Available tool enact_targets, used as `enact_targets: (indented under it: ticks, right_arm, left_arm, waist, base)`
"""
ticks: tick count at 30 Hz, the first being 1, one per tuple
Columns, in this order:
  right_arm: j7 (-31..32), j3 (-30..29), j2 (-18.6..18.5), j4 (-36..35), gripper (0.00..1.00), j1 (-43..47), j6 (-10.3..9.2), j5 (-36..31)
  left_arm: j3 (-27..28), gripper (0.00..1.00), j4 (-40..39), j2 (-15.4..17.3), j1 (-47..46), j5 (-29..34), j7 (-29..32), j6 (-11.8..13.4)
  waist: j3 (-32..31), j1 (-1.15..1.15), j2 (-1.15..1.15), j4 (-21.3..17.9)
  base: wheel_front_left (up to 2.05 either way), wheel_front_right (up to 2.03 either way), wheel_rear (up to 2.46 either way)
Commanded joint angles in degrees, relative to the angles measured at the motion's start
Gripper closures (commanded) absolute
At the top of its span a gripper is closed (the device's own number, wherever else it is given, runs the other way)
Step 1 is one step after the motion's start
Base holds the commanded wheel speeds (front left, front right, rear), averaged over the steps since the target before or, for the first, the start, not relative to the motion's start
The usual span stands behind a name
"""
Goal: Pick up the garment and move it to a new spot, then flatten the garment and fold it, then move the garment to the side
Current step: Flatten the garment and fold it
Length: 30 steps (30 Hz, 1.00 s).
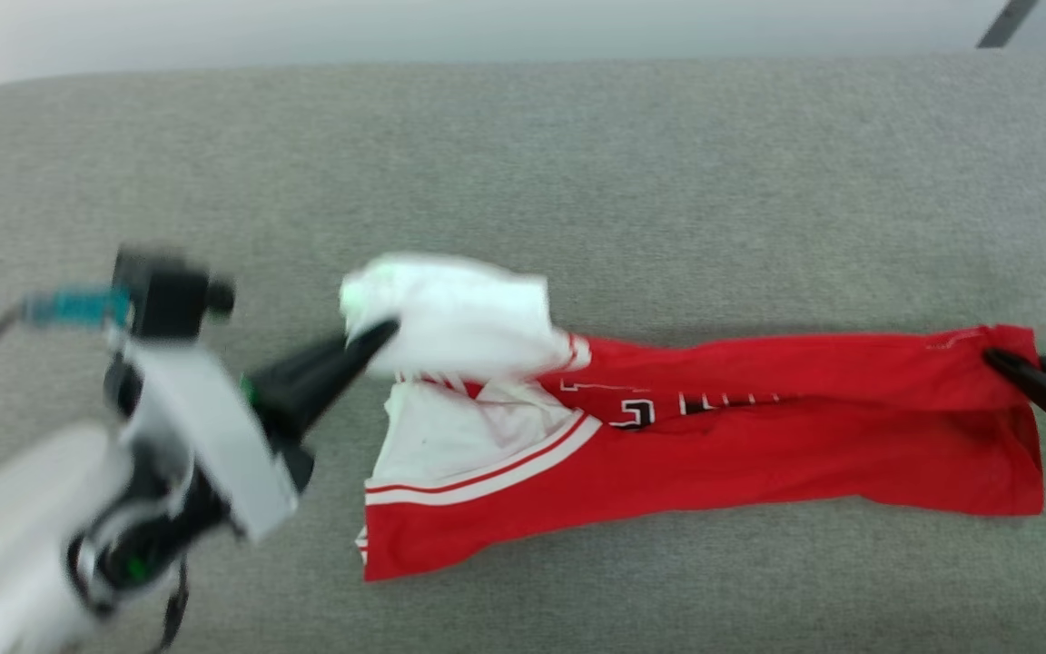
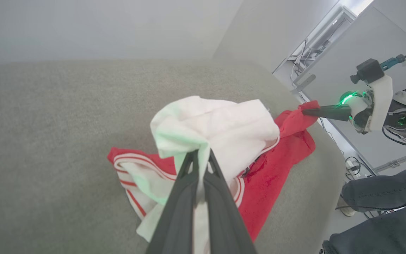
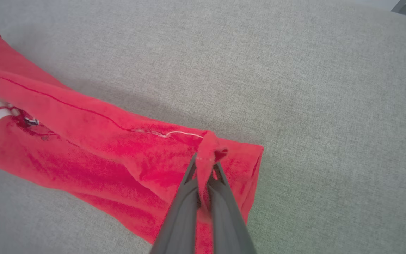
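Observation:
The garment [image 1: 759, 427], a red shirt with white sleeves and striped trim, lies stretched left to right across the grey surface [image 1: 523, 163]. My left gripper [image 1: 382, 334] is shut on a bunched white sleeve at the shirt's left end, lifting it a little. In the left wrist view the left gripper [image 2: 202, 155] pinches that white cloth of the garment [image 2: 220, 130]. My right gripper [image 1: 995, 359] is shut on the red hem corner at the right end. The right wrist view shows the right gripper [image 3: 205, 160] with a pinch of the garment [image 3: 93, 141] poking up between the fingers.
The grey fabric surface [image 3: 312, 88] extends all around the shirt. In the left wrist view, a person's legs in jeans [image 2: 382, 197] and floor cables [image 2: 352, 164] lie beyond the surface's rounded edge. A dark bar [image 1: 1006, 23] shows at the top right of the head view.

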Motion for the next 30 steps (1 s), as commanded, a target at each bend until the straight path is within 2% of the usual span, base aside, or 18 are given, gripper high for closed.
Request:
enact_targets:
  ticks: [1, 5, 9, 13, 16, 25, 26, 27, 28, 29, 30]
  right_arm:
    - [-0.8, -1.1, -1.4, -1.0, 1.00, 2.3, -0.06, 0.6]
    - [-1.7, -2.1, -2.3, -1.7, 1.00, 4.7, -0.06, 1.0]
    - [-2.3, -2.9, -2.5, -0.8, 1.00, 6.9, -0.06, -0.2]
    - [-3.1, -3.3, -1.0, 1.0, 1.00, 8.4, -0.06, -0.9]
    - [-3.9, -3.0, 0.5, 2.9, 1.00, 8.4, -0.06, -2.1]
    - [-7.0, -1.6, 5.9, 7.8, 1.00, 7.3, -0.06, -3.4]
    - [-7.4, -1.7, 6.2, 8.1, 0.91, 7.2, -0.06, -3.1]
    - [-7.7, -1.7, 6.3, 8.2, 0.68, 7.1, -0.06, -2.8]
    - [-8.1, -1.8, 6.4, 8.1, 0.53, 7.2, -0.05, -2.6]
    - [-8.7, -2.2, 6.2, 8.0, 0.11, 7.3, -0.05, -2.3]
    - [-9.2, -2.4, 5.9, 7.8, 0.00, 7.5, -0.05, -2.1]
  left_arm:
    - [-0.2, 1.00, -2.7, 1.8, 3.7, -0.1, -2.7, 1.0]
    - [-1.0, 1.00, -5.6, 3.1, 7.9, 0.4, -5.8, 2.1]
    - [-2.2, 1.00, -5.6, 1.6, 11.1, 1.3, -8.5, 3.2]
    - [-3.5, 1.00, -2.0, -1.4, 12.3, 2.2, -9.6, 3.5]
    - [-4.0, 1.00, 2.0, -4.6, 12.7, 1.5, -10.3, 2.5]
    - [-6.8, 1.00, 15.3, -11.8, 11.1, 5.3, -11.1, 1.5]
    - [-6.9, 1.00, 15.9, -12.3, 10.9, 5.4, -11.3, 1.3]
    - [-6.8, 0.98, 16.5, -12.6, 10.8, 5.4, -11.5, 1.1]
    - [-6.8, 0.84, 16.8, -12.8, 10.8, 5.4, -11.6, 1.0]
    - [-6.6, 0.66, 16.9, -12.9, 10.8, 5.5, -11.9, 0.9]
    - [-6.2, 0.51, 16.9, -12.8, 11.0, 5.6, -12.4, 0.8]
  waist:
    - [-0.8, 0.00, 0.00, 1.2]
    - [-0.3, 0.00, 0.00, 1.8]
    - [0.6, 0.00, 0.00, 2.6]
    - [1.8, 0.00, 0.00, 3.1]
    - [2.6, 0.00, 0.00, 3.1]
    - [3.5, 0.00, 0.00, 2.5]
    - [3.3, 0.00, 0.00, 2.4]
    - [3.0, 0.00, 0.00, 2.4]
    - [2.6, 0.00, 0.00, 2.3]
    - [2.3, 0.00, 0.00, 2.3]
    - [2.0, 0.00, 0.00, 2.3]
  base:
    - [0.00, 0.00, 0.00]
    - [0.00, 0.00, 0.00]
    - [0.00, 0.00, 0.00]
    - [0.00, 0.00, 0.00]
    - [0.00, 0.00, 0.00]
    - [0.00, 0.00, 0.00]
    - [0.00, 0.00, 0.00]
    - [0.00, 0.00, 0.00]
    - [0.00, 0.00, 0.00]
    - [0.00, 0.00, 0.00]
    - [0.00, 0.00, 0.00]
